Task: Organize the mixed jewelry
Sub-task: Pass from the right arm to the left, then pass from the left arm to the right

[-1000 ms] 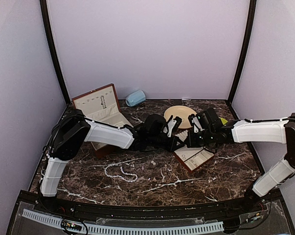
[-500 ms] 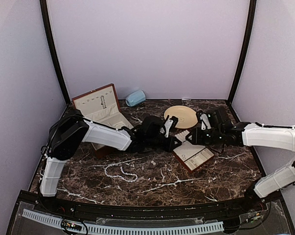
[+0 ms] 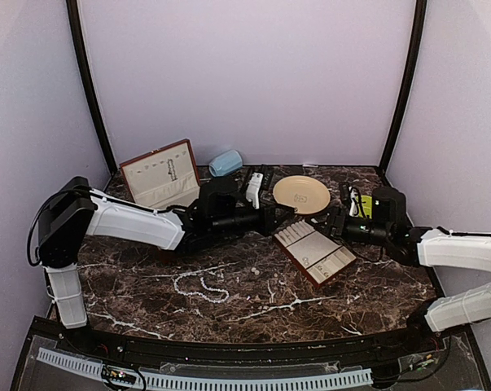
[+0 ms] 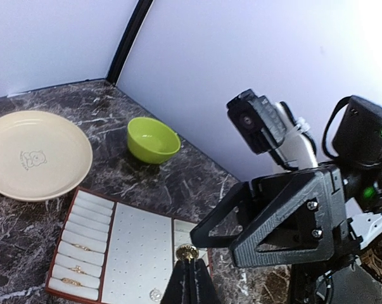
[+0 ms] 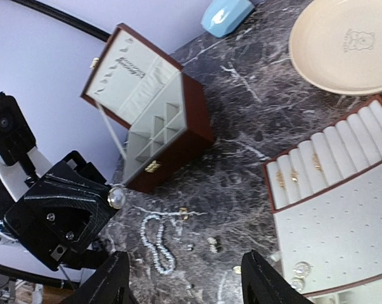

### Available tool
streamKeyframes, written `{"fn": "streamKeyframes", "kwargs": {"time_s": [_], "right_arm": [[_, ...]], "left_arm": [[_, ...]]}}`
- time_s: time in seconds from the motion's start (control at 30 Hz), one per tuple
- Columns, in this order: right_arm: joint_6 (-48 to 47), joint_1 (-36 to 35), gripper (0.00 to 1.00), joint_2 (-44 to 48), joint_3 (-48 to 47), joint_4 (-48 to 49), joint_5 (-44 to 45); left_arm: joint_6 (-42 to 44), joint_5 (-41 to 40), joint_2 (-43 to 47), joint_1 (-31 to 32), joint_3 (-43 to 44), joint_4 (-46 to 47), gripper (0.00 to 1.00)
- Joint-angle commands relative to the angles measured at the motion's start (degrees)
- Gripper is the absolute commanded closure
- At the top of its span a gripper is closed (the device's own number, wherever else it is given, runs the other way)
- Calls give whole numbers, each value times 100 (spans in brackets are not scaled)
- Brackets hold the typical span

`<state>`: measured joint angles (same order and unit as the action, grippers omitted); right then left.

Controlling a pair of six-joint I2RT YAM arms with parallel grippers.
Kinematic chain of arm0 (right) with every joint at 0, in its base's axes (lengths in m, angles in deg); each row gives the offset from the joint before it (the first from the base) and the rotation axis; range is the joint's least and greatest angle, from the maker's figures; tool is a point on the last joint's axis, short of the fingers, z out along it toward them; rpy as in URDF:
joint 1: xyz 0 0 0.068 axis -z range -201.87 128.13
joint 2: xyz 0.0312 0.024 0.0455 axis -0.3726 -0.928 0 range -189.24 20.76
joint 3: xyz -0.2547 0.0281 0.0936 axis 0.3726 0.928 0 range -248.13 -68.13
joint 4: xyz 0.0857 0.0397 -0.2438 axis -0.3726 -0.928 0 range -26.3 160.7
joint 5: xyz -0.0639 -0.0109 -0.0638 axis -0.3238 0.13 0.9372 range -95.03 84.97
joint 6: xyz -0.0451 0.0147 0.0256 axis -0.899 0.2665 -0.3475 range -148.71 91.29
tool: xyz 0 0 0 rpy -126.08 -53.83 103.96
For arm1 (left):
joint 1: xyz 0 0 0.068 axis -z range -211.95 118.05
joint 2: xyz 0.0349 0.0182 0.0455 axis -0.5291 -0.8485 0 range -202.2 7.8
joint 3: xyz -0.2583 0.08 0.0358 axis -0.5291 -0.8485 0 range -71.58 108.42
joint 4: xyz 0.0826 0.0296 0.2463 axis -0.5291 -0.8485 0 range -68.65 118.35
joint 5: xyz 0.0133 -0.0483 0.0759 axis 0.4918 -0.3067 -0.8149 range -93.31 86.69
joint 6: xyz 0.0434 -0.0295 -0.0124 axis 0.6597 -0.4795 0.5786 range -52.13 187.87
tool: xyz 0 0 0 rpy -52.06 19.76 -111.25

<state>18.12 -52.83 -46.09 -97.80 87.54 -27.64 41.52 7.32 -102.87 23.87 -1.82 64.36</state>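
Observation:
My left gripper [image 4: 192,265] is shut on a small pearl earring [image 4: 188,253], whose gold back shows at the fingertips. The pearl [image 5: 116,197] shows in the right wrist view. In the top view this gripper [image 3: 271,218] hovers just left of the cream slotted tray [image 3: 314,251]. My right gripper [image 3: 335,225] stands open and empty at the tray's right end [image 5: 187,285]. A white bead strand [image 5: 156,244] and tiny rings [image 5: 183,213] lie on the marble [image 3: 200,287]. Rings [image 5: 298,172] sit in the tray's slots, and earrings [image 5: 299,269] rest on its dotted pad.
The red-brown box [image 3: 160,175] stands open at the back left, with a pale blue case [image 3: 225,163] behind it. A cream plate [image 3: 302,194] lies behind the tray. A green bowl [image 4: 152,139] sits near the right wall.
The right gripper has opened and risen. The left gripper has stayed shut and drawn back to the left, so the two are now apart.

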Motion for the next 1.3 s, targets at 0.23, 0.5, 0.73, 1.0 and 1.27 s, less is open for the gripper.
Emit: {"fn": "streamKeyframes", "kwargs": {"time_s": [0.23,0.5,0.73,1.0,1.27], "right_arm": [[1225,2,37,-101,311,2970,-1446],[1460,-53,48,-335,247,3329,-1575],[1555,-138,56,-488,180,3520,-1718],[1776,-164,63,-707,114,3899,-1798],[1852,-192,70,-750,128,4060,-1774]], "left_arm": [[-359,884,677,26,-638,1605,100],[-367,1105,687,26,-682,1804,100],[-318,1151,687,34,-669,1783,100],[-284,1244,679,35,-624,1760,100],[-270,1264,679,49,-629,1769,100]]}}
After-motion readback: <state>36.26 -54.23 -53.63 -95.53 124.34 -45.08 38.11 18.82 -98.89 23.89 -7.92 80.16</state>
